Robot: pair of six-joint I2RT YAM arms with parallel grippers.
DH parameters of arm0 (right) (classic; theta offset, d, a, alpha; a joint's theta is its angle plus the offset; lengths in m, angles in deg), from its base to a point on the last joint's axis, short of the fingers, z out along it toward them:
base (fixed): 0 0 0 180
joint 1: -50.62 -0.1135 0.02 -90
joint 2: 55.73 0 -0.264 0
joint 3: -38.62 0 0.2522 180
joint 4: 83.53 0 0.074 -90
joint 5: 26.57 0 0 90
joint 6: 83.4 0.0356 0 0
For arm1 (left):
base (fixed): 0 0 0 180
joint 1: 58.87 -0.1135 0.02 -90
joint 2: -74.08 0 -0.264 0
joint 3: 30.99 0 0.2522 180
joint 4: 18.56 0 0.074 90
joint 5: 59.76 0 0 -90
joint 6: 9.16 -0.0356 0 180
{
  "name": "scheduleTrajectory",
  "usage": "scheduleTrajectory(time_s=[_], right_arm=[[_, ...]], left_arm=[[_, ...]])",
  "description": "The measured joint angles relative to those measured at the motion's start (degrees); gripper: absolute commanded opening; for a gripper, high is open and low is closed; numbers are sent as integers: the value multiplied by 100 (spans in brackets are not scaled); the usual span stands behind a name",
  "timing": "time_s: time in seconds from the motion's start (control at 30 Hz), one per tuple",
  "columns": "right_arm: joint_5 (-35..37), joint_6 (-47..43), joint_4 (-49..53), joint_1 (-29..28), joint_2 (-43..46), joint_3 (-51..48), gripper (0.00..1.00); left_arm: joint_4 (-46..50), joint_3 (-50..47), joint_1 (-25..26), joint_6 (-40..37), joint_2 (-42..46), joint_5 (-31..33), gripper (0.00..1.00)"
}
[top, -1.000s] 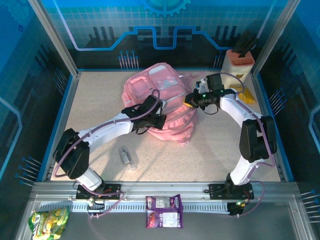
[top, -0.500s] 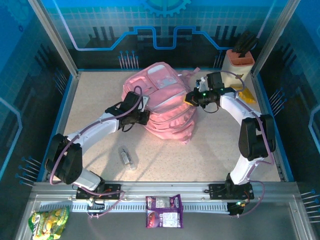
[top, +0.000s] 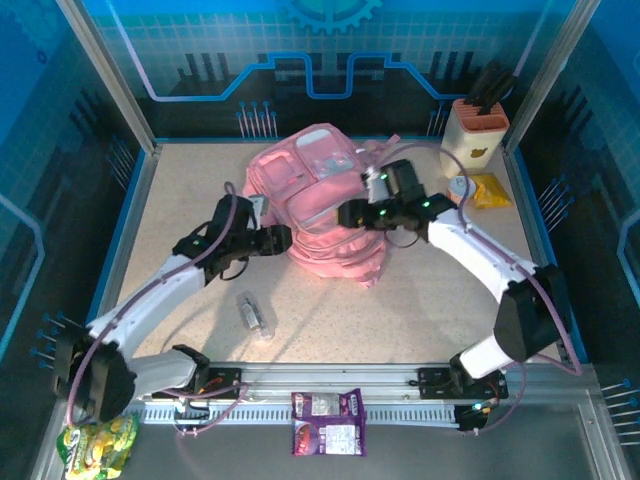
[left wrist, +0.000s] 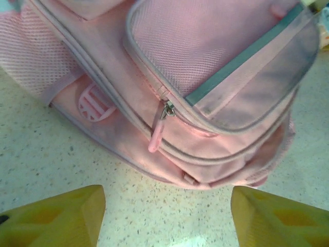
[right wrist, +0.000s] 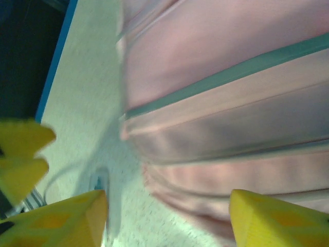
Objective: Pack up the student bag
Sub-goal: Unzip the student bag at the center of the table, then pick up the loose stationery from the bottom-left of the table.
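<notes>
Speckled beige table (top: 430,310) with blue walls all round, and the pink bag (top: 315,190) lay in the upper middle of the overhead frame, front pockets up. From above, the left claw (top: 280,238) sat just off the bag's left edge and the right claw (top: 350,214) was over its right side. Both were spread wide with nothing between the fingers. On the left wrist cam the yellow fingertips (left wrist: 56,216) sat in the bottom corners, with a pink zipper pull (left wrist: 157,136) hanging mid-frame above them. Right wrist cam was blurry but same deal: fingertips (right wrist: 272,218) apart, bag fabric across the upper right. A small clear container (top: 256,315) lay lower left of the bag.
</notes>
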Motion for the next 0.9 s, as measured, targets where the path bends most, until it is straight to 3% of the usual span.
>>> scheduleTrajectory(time_s=[0.2, 0.4, 0.67, 0.9], right_arm=[[850, -411, -9, -2028, -142, -330, 78], [1451, -511, -315, -3294, -970, -348, 85], [2074, -553, -439, -4009, -2223, 302, 92], [2494, -658, -444, -4266, -2922, 946, 93]], left_arm=[[634, -452, -424, 826, 1073, 326, 82], [1246, -793, -1169, 1285, 1764, 450, 98], [1606, -857, -2164, 1464, 1943, 442, 99], [1700, -887, -2529, 1646, 2070, 417, 99]])
